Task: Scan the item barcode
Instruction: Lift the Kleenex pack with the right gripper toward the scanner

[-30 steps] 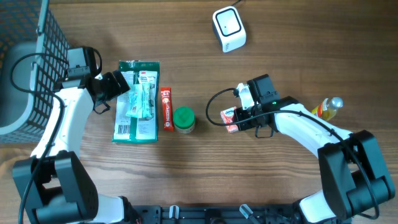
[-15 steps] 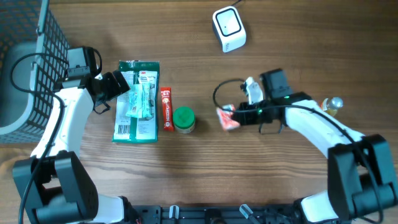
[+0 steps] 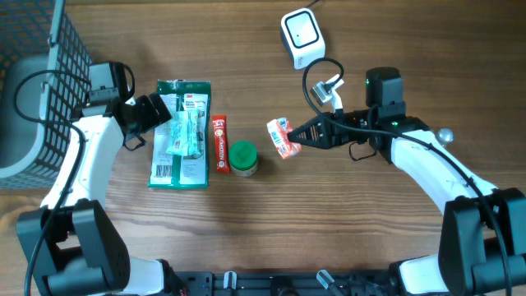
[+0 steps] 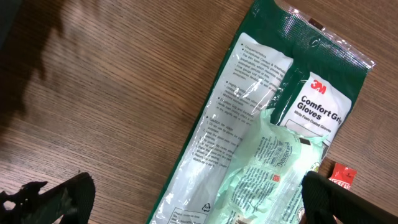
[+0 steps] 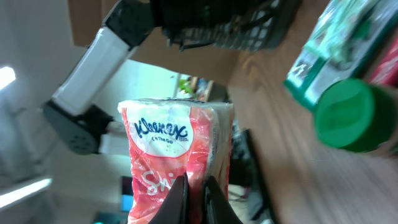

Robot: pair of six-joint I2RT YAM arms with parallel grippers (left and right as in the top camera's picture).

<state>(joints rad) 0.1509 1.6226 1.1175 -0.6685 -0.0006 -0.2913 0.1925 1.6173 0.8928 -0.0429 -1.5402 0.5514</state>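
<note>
1. Plainly, the tissue pack point(image 3: 282, 137) is a soft, light pocket packet in slick printed film. It will squash and may slide under a pinch, so an end or seam with the wad behind it looks the safest hold.
2. It sits in the right gripper point(image 3: 306, 134), whose jaws are clamped on one end of it. It appears held off the table point(image 3: 394, 49), between the green-lidded jar point(image 3: 242, 158) and the scanner point(image 3: 302, 37), well apart from the scanner.
3. In the right wrist view its long axis runs straight out from the fingertips, with the logo face toward that camera. From overhead it lies slightly askew, its free end toward the jar. No barcode shows in either view, so I cannot tell which face carries it.
4. My judgement: the pack must be carried up to the scanner and turned until the code faces the scanner window.
5. The left gripper point(image 3: 161, 113) stands wide open and holds nothing, poised over the glove packet point(image 3: 182, 136). A red stick sachet point(image 3: 219, 142) lies just beside the packet.
</note>
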